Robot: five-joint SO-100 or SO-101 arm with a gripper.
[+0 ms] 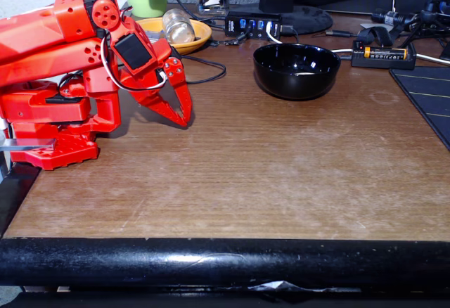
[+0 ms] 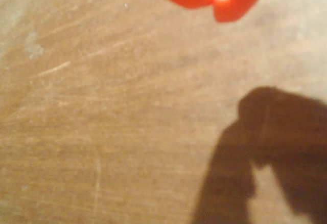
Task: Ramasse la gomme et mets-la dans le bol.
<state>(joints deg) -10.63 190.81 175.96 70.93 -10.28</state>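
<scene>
The glossy black bowl [image 1: 296, 71] stands on the wooden table at the back, right of centre. Low inside it, just above the near rim, lies a thin pale sliver [image 1: 306, 74] that looks like the eraser, mostly hidden by the bowl's wall. My red arm is folded at the left. Its gripper [image 1: 185, 117] points down at the table, well to the left of the bowl, with the fingers together and nothing between them. In the wrist view the red fingertips [image 2: 232, 1] sit at the top edge over bare scratched wood, and the gripper's shadow falls at the lower right.
An orange-yellow dish [image 1: 200, 35] with a glass jar in it sits behind the gripper, next to a green cup [image 1: 146, 2]. A USB hub [image 1: 253, 24], cables, a monitor stand and a battery holder [image 1: 382, 55] line the back. A black mat [image 1: 425, 97] covers the right side.
</scene>
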